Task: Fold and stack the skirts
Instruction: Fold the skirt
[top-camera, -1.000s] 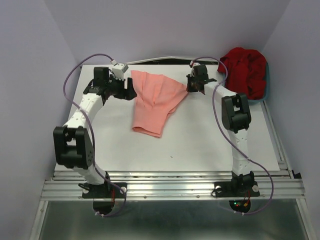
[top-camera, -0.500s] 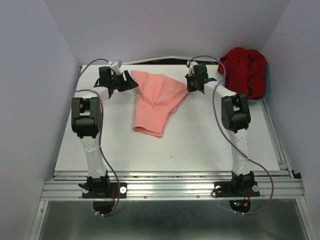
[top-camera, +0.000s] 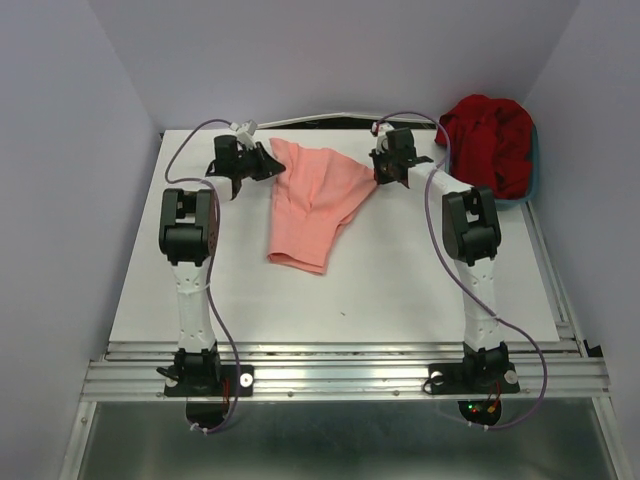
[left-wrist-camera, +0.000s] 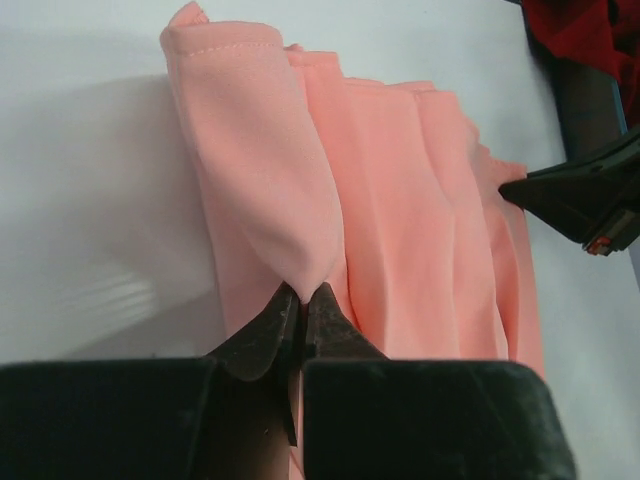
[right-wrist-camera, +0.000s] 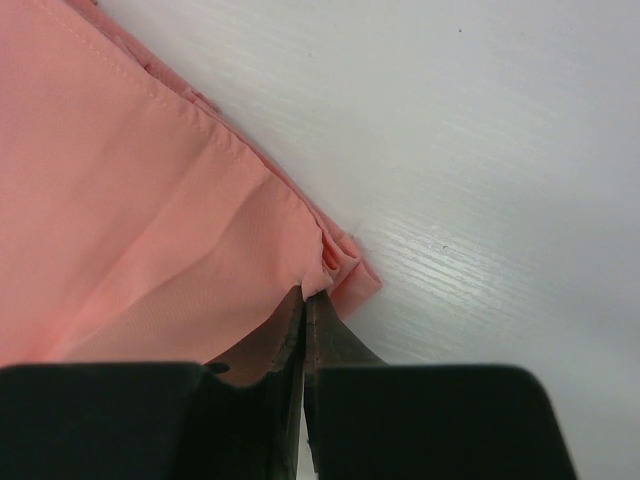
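My left jaws are pinching a raised fold of the salmon-pink skirt (left-wrist-camera: 400, 200), and my right jaws are pinching its opposite corner. Between them the skirt is lying on the counter (top-camera: 400, 290), trailing toward my bases. Only the overhead view is showing the whole deep red skirt (top-camera: 490, 135), heaped in the teal basin (top-camera: 534, 172) just beyond my right jaws.

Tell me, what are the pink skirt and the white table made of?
The pink skirt looks like thin, soft cloth, matte: it bunches into pleats and has a stitched hem. The table looks like hard board with a smooth white coating, maybe laminate: fine straight lines cross it and it gleams faintly.
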